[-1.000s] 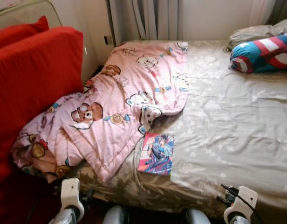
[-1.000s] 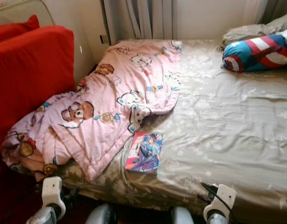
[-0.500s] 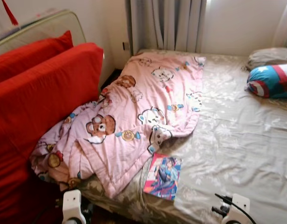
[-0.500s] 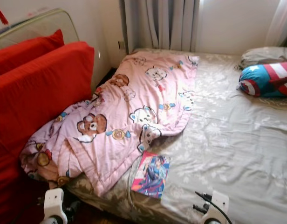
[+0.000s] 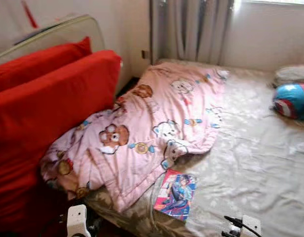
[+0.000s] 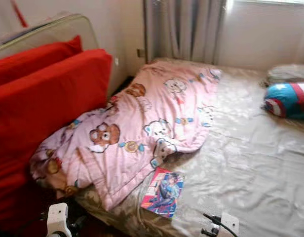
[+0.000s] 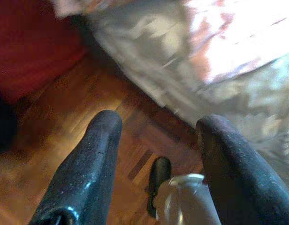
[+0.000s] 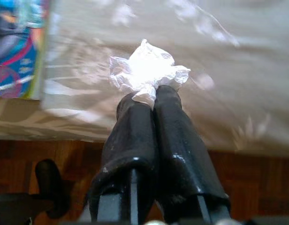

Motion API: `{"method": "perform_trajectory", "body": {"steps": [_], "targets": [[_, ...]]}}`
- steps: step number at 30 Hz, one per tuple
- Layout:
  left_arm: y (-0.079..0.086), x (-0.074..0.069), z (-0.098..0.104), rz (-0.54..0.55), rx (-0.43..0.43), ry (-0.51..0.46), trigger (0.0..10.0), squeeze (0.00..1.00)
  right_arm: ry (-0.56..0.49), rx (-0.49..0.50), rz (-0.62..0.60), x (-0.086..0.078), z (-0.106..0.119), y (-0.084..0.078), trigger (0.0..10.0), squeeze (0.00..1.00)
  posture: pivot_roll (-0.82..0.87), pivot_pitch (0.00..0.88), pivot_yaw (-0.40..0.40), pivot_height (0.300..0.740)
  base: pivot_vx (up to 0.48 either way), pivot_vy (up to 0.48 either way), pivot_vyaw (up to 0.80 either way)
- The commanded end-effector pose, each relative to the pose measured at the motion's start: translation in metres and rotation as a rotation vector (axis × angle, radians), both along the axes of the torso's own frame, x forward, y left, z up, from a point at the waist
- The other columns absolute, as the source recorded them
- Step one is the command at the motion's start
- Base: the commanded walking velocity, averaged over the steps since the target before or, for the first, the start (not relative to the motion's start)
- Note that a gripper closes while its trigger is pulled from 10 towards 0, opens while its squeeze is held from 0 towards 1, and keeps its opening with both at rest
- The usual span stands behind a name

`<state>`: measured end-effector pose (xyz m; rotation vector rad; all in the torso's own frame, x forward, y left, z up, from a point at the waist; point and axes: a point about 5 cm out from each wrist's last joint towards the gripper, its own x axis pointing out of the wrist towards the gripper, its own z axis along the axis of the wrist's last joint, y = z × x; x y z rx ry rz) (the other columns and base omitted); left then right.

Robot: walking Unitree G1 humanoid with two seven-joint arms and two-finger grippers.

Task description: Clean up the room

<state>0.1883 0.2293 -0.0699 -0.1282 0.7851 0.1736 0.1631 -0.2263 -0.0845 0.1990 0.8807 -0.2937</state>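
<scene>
My right gripper (image 8: 151, 93) is shut on a crumpled white wrapper (image 8: 147, 70), held just above the front edge of the bed's beige sheet (image 8: 219, 51). A colourful comic book (image 5: 176, 194) lies flat near that front edge, beside the hem of a rumpled pink bear-print blanket (image 5: 152, 128). The blanket covers the bed's left side and spills toward the red cushions. My left gripper (image 7: 159, 123) hangs open and empty over the wooden floor (image 7: 64, 140) next to the bed's side. Both wrists show at the bottom of the eye views.
Big red cushions (image 5: 48, 108) stand against the wall on the left, close to the bed. A blue, red and white star-shield pillow (image 5: 292, 100) lies at the far right of the bed. Grey curtains (image 5: 191, 29) hang behind. The bed's right half (image 5: 255, 158) is bare sheet.
The camera has swung left and tilted up, so the bed, book and pillow sit further right and lower. Nothing on the bed has moved. My arms show less at the bottom edge.
</scene>
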Motion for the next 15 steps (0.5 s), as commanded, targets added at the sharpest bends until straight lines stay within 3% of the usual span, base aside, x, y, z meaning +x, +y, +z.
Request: {"method": "perform_trajectory", "body": {"steps": [1, 15], "targets": [[0.005, -0.009, -0.004, 0.016, 0.009, 0.040, 10.0, 0.00, 0.009, 0.015, 0.015, 0.002, -0.001, 0.006, 10.0, 0.00, -0.01, 0.000, 0.030, 0.740, 0.000, 0.000, 0.80], [0.019, -0.021, -0.006, 0.047, 0.018, 0.080, 10.0, 0.00, 0.006, 0.024, 0.035, 0.005, -0.001, 0.016, 10.0, 0.00, 0.00, 0.000, 0.028, 0.740, 0.000, 0.000, 0.80]]}}
